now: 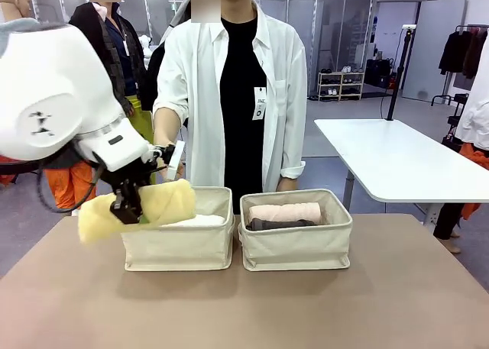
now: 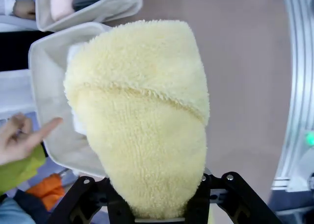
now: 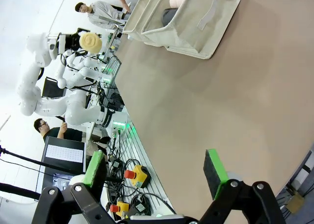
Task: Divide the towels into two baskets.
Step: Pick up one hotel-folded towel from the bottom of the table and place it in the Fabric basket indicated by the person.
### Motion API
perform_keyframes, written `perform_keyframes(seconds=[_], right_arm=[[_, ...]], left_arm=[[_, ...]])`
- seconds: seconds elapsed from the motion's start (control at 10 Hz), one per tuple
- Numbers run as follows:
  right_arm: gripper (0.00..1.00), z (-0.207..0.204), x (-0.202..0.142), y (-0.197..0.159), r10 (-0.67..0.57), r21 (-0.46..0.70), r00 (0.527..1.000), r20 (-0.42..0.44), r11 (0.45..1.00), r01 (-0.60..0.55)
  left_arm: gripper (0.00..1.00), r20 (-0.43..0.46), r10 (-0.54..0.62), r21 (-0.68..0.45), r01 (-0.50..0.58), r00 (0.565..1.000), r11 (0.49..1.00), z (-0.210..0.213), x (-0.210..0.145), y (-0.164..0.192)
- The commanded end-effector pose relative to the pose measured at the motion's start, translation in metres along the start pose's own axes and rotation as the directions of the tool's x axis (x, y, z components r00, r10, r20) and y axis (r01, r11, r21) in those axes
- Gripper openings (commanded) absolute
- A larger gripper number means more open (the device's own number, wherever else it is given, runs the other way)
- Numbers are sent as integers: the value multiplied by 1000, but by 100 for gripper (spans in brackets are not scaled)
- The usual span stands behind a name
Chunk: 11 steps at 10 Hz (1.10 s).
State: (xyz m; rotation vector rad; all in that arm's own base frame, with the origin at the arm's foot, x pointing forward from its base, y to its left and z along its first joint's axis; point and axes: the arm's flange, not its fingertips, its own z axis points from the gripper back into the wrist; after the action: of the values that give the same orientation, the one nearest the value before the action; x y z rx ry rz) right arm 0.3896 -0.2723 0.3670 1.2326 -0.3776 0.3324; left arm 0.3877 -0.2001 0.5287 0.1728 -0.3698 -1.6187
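My left gripper [image 1: 128,206] is shut on the pale yellow rolled towel [image 1: 141,208], holding it level over the left rim of the left basket [image 1: 179,246]. In the left wrist view the yellow towel [image 2: 142,116] rises from between the jaws above that basket [image 2: 41,62]. A white towel [image 1: 200,221] lies inside the left basket. The right basket [image 1: 296,246] holds a pale pink towel [image 1: 286,211] beside a dark grey one [image 1: 279,224]. My right gripper [image 3: 154,172] stands open over the table, away from both baskets [image 3: 186,23].
A person in a white shirt [image 1: 229,97] stands behind the baskets, one hand [image 2: 22,138] close to the left basket's rim. A white table [image 1: 397,162] is at the far right. The brown tabletop [image 1: 244,311] lies bare in front of the baskets.
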Motion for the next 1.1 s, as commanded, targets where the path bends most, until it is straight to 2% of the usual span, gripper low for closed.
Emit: perform_keyframes(seconds=[0.0,0.3,0.5,0.8,0.9,1.0], right_arm=[[100,-4,-1,3,2,-10,1000,7,1000,-2],[100,-4,-1,3,2,-10,1000,7,1000,-2],[100,-4,-1,3,2,-10,1000,7,1000,-2],[100,-4,-1,3,2,-10,1000,7,1000,-2],[100,-4,-1,3,2,-10,1000,7,1000,-2],[100,-4,-1,3,2,-10,1000,7,1000,-2]], left_arm=[[34,-37,-54,70,57,998,996,-31,12,51],[34,-131,-129,51,137,983,989,-75,9,110],[34,-166,-94,44,102,982,994,-96,4,147],[34,-185,-97,-35,92,978,995,-131,4,176],[34,-156,-74,-45,68,985,997,-135,5,183],[64,-162,-85,-61,76,983,995,-139,7,183]])
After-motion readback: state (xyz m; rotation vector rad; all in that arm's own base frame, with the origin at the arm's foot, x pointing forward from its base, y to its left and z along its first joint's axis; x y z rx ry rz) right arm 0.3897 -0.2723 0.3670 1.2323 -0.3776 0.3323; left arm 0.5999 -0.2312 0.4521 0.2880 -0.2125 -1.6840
